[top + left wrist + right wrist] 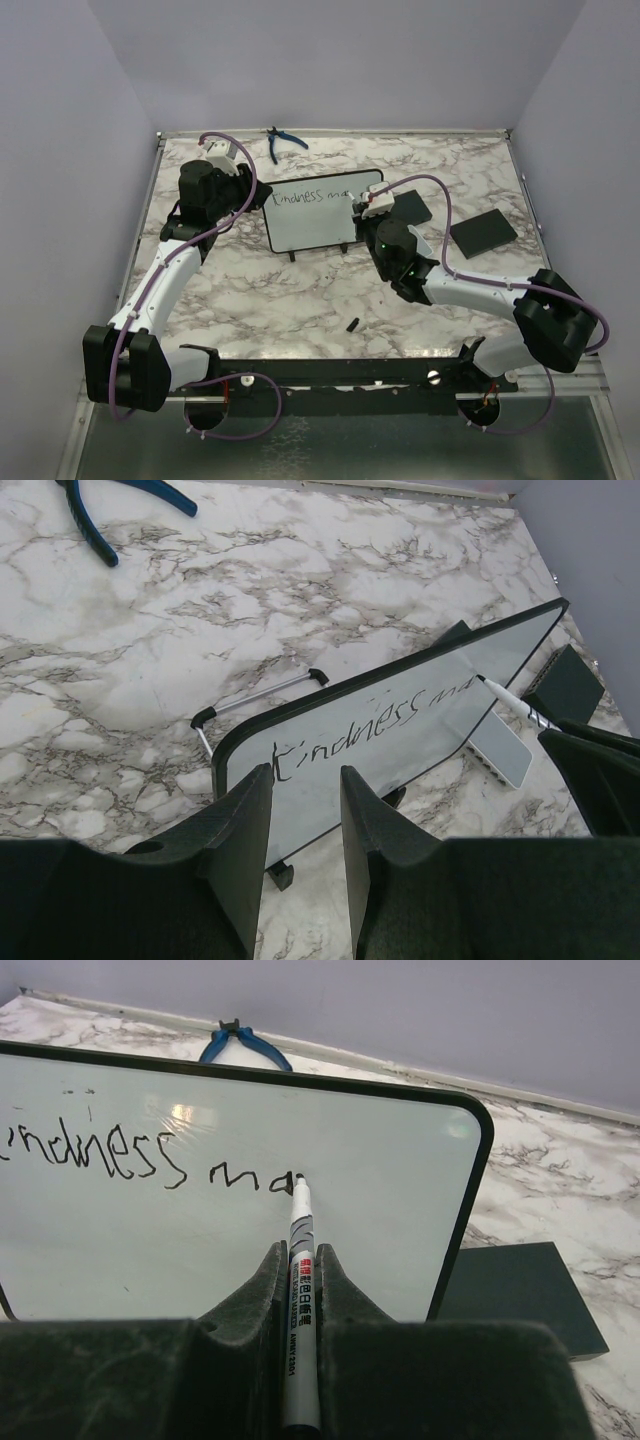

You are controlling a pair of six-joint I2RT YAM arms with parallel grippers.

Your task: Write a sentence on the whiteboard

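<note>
The whiteboard [310,218] stands tilted on small black feet at mid-table, also seen in the left wrist view [400,755] and the right wrist view [200,1240]. The sentence [300,196] runs along its top and reads "Kindness ma" [372,728] [120,1155]. My right gripper [300,1250] [372,207] is shut on a white marker [300,1215], whose black tip touches the board at the end of the last letter. My left gripper [300,780] [243,188] hovers by the board's upper left corner, its jaws apart and nothing between them.
Blue-handled pliers [283,141] [95,525] lie at the far edge behind the board. Two flat black pads [483,232] [411,206] lie right of the board, one showing in the right wrist view [520,1295]. A small black cap [353,323] lies nearer the front.
</note>
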